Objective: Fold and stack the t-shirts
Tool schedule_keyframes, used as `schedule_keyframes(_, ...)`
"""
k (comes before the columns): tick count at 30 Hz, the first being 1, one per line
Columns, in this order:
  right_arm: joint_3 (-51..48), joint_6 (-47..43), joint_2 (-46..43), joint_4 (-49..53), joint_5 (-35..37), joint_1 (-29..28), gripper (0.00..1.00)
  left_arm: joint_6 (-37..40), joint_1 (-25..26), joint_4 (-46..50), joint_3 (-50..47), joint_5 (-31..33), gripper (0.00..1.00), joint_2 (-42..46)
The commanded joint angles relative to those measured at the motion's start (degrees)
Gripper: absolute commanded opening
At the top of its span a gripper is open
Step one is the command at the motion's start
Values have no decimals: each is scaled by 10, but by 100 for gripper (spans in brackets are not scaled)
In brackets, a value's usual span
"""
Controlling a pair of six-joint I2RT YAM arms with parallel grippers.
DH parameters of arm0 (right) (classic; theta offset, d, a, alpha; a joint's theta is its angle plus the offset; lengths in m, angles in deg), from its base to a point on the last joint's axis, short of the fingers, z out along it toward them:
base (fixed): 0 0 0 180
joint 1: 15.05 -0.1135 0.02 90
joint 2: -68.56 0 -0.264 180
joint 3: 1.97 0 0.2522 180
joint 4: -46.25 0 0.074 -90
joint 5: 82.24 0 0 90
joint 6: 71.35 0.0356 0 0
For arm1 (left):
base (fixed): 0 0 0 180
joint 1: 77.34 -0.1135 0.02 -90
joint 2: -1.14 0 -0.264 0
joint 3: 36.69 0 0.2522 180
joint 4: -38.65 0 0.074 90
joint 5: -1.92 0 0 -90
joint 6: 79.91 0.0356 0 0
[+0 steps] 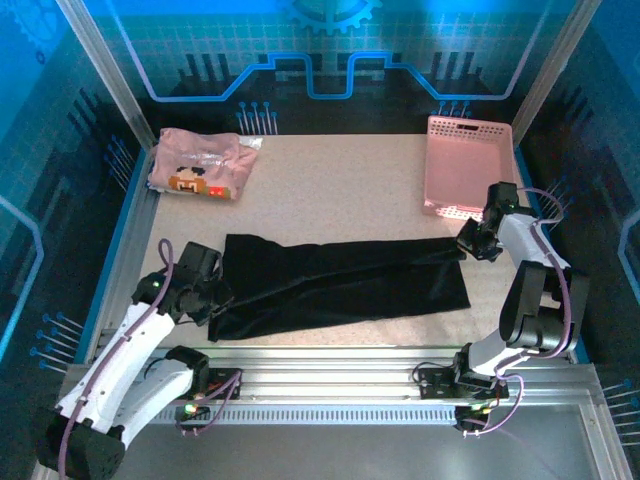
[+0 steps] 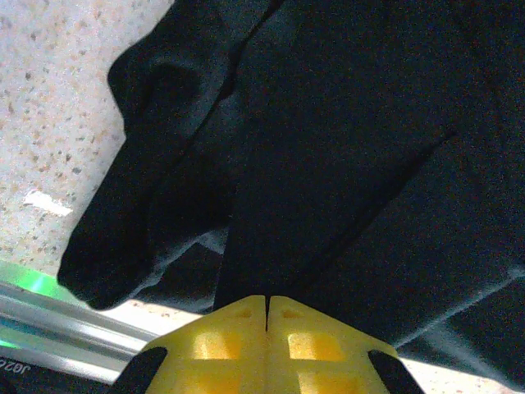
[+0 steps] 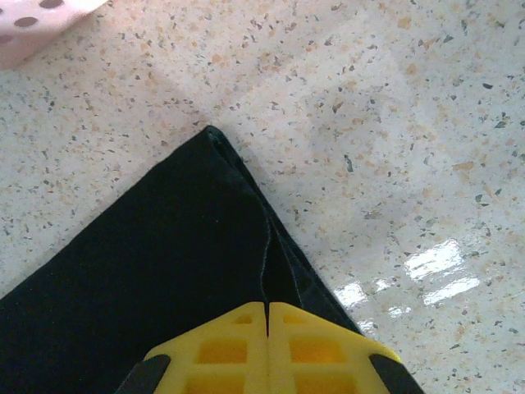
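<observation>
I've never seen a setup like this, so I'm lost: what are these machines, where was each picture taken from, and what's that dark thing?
These are two robot arms bolted to a table. The wide picture looks down from above; the two close-ups come from a camera on each wrist. A black t-shirt lies stretched across the table. The left arm's fingers, yellow in the close-up, are closed at its left end. The right arm's fingers are closed on its right corner. At the back lie a pink printed t-shirt and a pink basket.
</observation>
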Motion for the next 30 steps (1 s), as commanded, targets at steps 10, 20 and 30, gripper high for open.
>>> schedule_keyframes(10, -16, 6, 21, 7, 21, 11, 0, -41, 10, 4, -64, -24, 0, -3)
schedule_keyframes(20, -27, 40, 13, 31, 7, 11, 55, -39, 15, -33, -56, -55, 47, -68)
schedule_keyframes(30, -33, 31, -124, 5, -114, -67, 75, 23, 14, -48, 86, -5, 73, -73)
